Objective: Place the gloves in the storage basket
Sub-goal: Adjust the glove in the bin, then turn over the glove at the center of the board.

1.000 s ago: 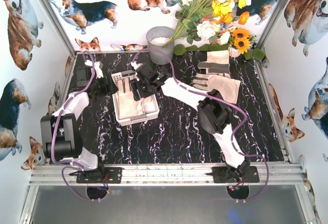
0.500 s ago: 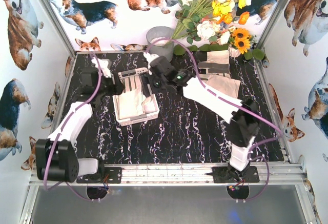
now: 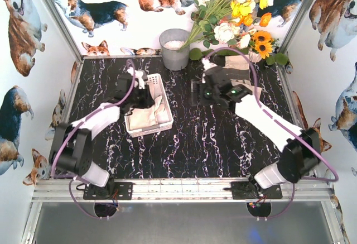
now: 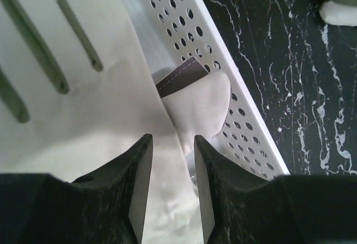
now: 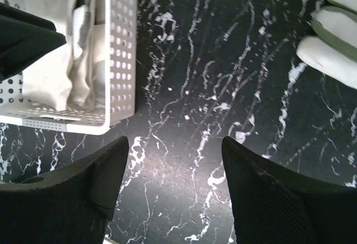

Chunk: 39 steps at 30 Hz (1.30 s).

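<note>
The white lattice storage basket (image 3: 162, 125) stands left of centre and holds cream-white gloves (image 3: 146, 115). My left gripper (image 3: 146, 95) is down inside it. In the left wrist view its jaws (image 4: 172, 140) stand a little apart, with glove fabric (image 4: 83, 115) lying between them by the perforated wall (image 4: 189, 26). My right gripper (image 3: 196, 93) hovers open and empty over the table, right of the basket (image 5: 120, 48). More gloves (image 3: 239, 61) lie at the back right, mostly hidden by the right arm. Their grey-patched fingertips (image 5: 334, 37) show in the right wrist view.
A grey metal bucket (image 3: 174, 48) stands behind the basket. A bunch of flowers (image 3: 234, 15) leans over the back right corner. Metal rails and corgi-patterned walls close in the black marble table (image 3: 189, 149).
My right gripper has left the basket and swung right toward the gloves at the back right. My left gripper has moved right, from beside the basket into it.
</note>
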Available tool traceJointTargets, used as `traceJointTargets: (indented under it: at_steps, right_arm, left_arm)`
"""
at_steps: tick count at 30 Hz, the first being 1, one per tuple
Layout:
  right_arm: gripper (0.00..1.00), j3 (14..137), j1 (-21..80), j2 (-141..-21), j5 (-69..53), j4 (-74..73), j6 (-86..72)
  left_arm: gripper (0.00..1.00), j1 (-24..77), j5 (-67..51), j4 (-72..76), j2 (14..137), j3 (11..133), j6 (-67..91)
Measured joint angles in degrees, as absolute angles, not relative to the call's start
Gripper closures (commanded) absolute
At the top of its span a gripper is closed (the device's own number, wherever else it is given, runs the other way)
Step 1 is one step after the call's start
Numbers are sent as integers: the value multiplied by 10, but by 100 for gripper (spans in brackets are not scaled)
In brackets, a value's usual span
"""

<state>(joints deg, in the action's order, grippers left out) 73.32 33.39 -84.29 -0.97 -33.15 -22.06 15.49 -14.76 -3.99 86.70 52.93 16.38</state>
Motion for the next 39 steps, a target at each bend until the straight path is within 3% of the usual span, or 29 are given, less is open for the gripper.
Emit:
traceJointTargets:
  at_steps: [13,20,25,32,39]
  right_arm:
    - [31,627,277,-754,-32,-329,-251]
    - [23,625,253,-727,-28,-331,-243]
    - [19,623,202,-696,-19,-337,-222]
    - [18,572,59,-684,-37,-328,-208]
    - [15,524,-81,-690,-42,-312,-183]
  left_arm:
    - [73,182,-106,-5,1003,563,190]
    - [49,183,-79,-23,978,562,194]
    - [32,183,-66,-53,885,557,193]
    - [22,158,-21,-68,747,537,178]
    - [10,17,-3,-124,593,436,164]
